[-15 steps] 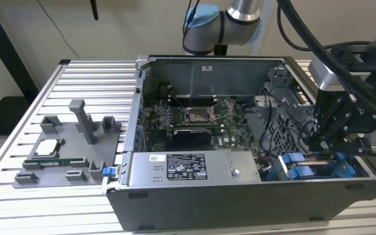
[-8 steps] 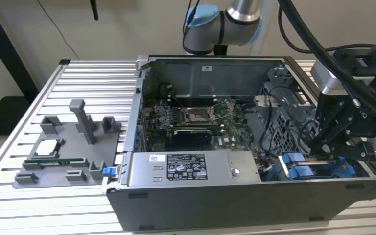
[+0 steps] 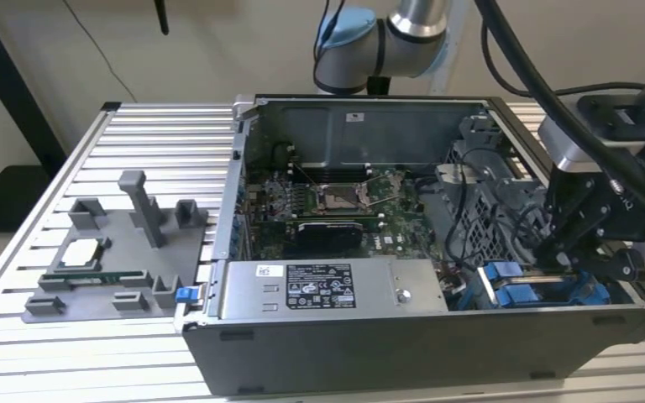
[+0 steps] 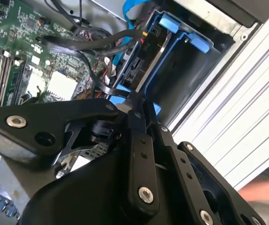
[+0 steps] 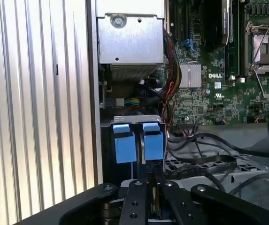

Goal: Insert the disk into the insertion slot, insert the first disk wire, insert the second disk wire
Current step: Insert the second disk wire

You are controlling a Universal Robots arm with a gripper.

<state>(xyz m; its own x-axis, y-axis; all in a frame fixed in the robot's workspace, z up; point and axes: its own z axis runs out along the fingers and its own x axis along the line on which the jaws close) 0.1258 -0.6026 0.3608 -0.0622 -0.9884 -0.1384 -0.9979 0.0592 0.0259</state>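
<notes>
Gripper down in the case corner, fingers pinched together on a thin black wire by the slot. Disk seated inside. Wire limp and light, connector fragile — best held by the plug.

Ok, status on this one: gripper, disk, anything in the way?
Gripper shut, at the slot. Disk seated in it. Loose black cables lie beside the slot.
</notes>
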